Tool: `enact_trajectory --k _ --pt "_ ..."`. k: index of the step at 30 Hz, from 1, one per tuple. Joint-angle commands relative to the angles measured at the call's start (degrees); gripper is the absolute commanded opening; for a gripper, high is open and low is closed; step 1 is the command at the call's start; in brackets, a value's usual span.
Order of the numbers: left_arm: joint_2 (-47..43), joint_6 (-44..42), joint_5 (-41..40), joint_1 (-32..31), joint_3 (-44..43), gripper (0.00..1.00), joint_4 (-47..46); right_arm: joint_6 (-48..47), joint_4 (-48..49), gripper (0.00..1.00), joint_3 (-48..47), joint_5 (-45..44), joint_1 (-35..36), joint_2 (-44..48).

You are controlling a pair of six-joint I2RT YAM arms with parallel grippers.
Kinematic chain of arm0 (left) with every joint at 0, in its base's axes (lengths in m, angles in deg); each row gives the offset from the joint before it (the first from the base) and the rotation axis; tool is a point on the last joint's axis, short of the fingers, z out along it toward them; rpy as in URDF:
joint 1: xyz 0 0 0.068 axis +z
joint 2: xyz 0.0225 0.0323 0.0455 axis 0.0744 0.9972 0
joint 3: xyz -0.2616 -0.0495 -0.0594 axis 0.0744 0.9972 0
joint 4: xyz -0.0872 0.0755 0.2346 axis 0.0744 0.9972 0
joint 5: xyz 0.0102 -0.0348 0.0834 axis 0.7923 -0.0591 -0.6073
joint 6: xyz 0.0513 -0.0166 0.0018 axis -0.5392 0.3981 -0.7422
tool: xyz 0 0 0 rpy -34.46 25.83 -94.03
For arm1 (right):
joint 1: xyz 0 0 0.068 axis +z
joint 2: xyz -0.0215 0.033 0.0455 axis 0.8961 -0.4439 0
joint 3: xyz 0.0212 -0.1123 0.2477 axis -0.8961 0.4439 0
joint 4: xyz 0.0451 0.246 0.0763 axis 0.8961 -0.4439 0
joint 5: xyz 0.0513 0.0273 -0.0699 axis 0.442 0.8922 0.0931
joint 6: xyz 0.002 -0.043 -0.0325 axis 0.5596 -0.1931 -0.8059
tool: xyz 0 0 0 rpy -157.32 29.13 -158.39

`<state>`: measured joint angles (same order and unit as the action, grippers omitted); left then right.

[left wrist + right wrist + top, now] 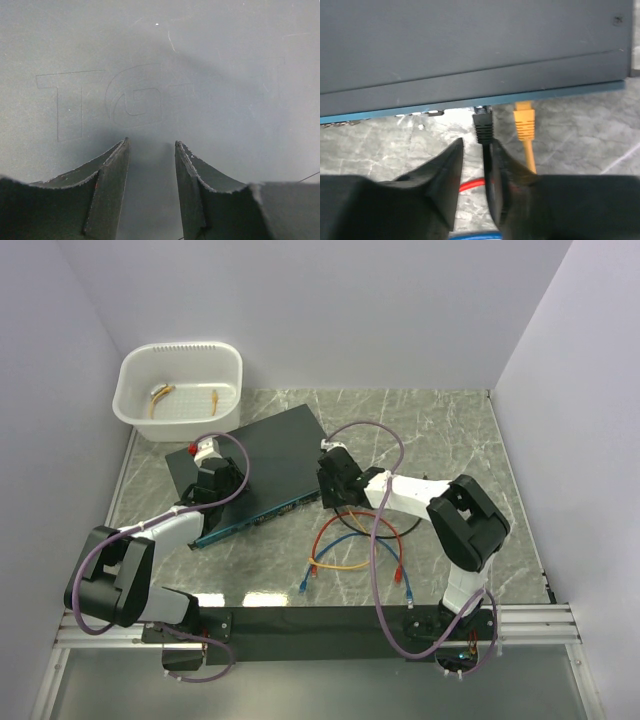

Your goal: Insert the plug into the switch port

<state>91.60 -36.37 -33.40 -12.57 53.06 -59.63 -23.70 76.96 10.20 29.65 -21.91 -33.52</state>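
Note:
The flat black switch lies on the left half of the table, its teal face towards the arms. In the right wrist view a black plug sits with its tip at a port in the teal face, beside a yellow plug that sits in the neighbouring port. My right gripper is open; the black cable runs between its fingers, against the right finger. My left gripper is open and empty, close over the switch's black top.
A white tub stands at the back left. Red, yellow and blue cables loop on the marble in front of the switch, with loose blue plugs near the front. White walls close in both sides.

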Motion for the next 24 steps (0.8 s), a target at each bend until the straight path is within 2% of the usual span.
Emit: enact_trajectory --k 1,4,10,17,20,24 --pt "1.2 -0.8 1.6 0.1 0.2 0.48 2.5 0.1 16.6 0.38 -1.5 -0.9 -0.5 3.8" --pt "1.1 -0.6 1.3 0.2 0.3 0.49 2.5 0.2 16.6 0.51 2.1 -0.1 -0.4 6.2" --pt "0.8 0.0 0.6 0.5 0.3 0.51 2.8 -0.2 16.5 0.68 8.1 1.7 0.2 13.7" --pt "-0.6 3.8 0.3 0.5 -0.6 0.57 5.9 0.0 15.2 0.74 10.8 0.5 0.0 22.5" --pt "-3.3 6.4 -0.8 0.5 -1.4 0.63 9.9 0.6 12.0 0.75 6.4 0.2 -2.3 20.6" --pt "-10.0 8.6 -3.8 0.6 -2.3 0.73 17.2 3.7 5.9 0.75 -1.7 4.3 -8.8 12.2"
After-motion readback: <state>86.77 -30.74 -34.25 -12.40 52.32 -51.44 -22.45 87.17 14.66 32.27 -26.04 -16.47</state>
